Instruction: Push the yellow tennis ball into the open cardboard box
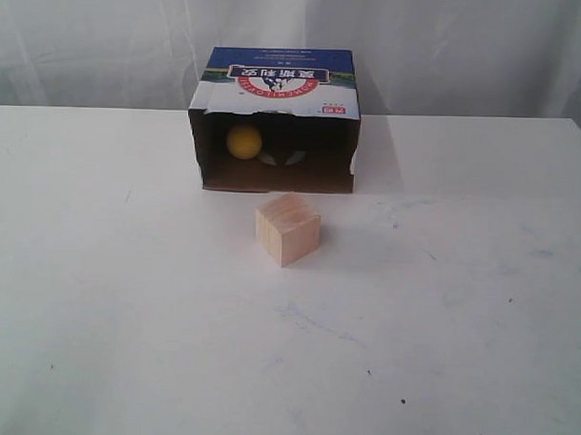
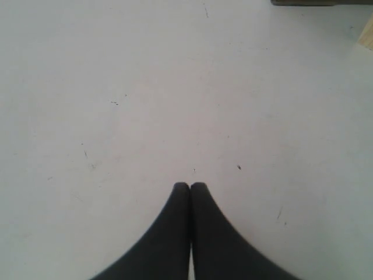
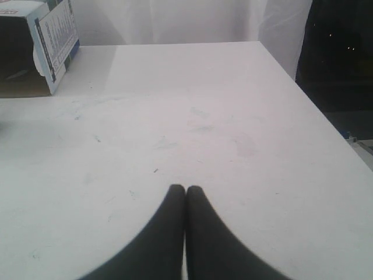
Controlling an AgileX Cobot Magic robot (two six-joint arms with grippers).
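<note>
The yellow tennis ball [image 1: 244,140] lies inside the open cardboard box [image 1: 276,88], toward the left of its dark interior. The box lies on its side at the back of the white table, its mouth facing the front. Neither arm shows in the exterior view. My left gripper [image 2: 190,185] is shut over bare table with nothing between its fingers. My right gripper [image 3: 185,188] is shut too, also over bare table. In the right wrist view a side of the box [image 3: 55,35] appears far off. The ball is hidden in both wrist views.
A pale wooden cube [image 1: 287,229] stands on the table just in front of the box mouth, slightly right of the ball's line. The white table [image 1: 440,318] spreads wide to both sides. Its right edge [image 3: 315,111] drops to a dark area.
</note>
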